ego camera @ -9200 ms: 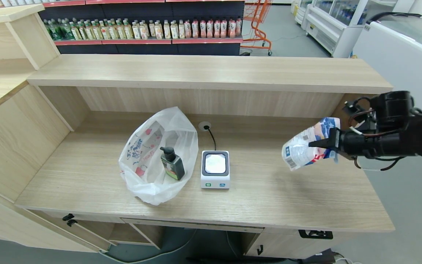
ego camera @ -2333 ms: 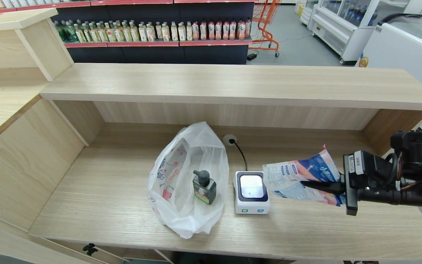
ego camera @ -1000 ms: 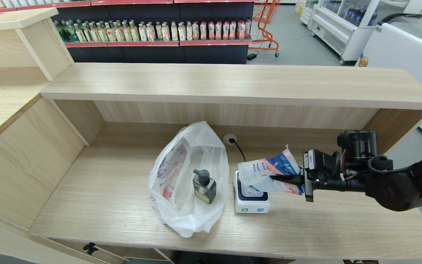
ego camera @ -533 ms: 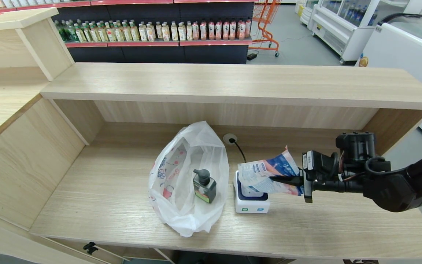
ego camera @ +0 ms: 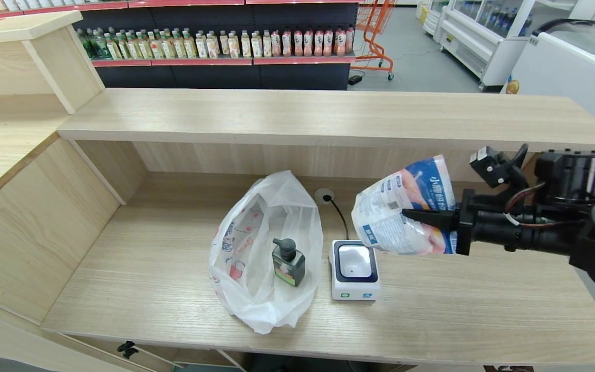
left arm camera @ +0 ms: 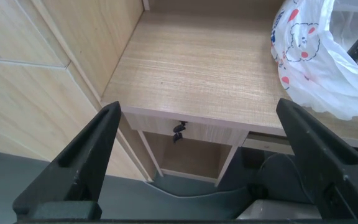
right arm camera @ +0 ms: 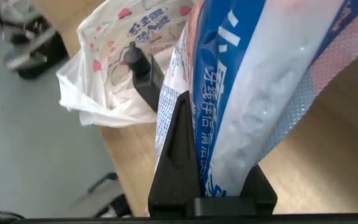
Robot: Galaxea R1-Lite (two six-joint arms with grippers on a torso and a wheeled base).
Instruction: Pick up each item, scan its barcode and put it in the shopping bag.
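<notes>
Blue-white pouch (ego camera: pixel 395 199) sat clamped in the closed jaws of the right gripper (ego camera: pixel 412 214) — shopping bag (ego camera: pixel 235 232) lay beyond the tips, past the scanner (ego camera: pixel 354 281); best release low over its mouth, off the bottle (ego camera: pixel 288 264).

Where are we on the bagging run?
Done: the pump bottle sits inside the shopping bag. In hand: the right gripper has its jaws shut on the blue-and-white pouch, held in the air just above and to the right of the scanner. Left: put the pouch in the bag. Whether its barcode has registered can't be told from these views.
</notes>
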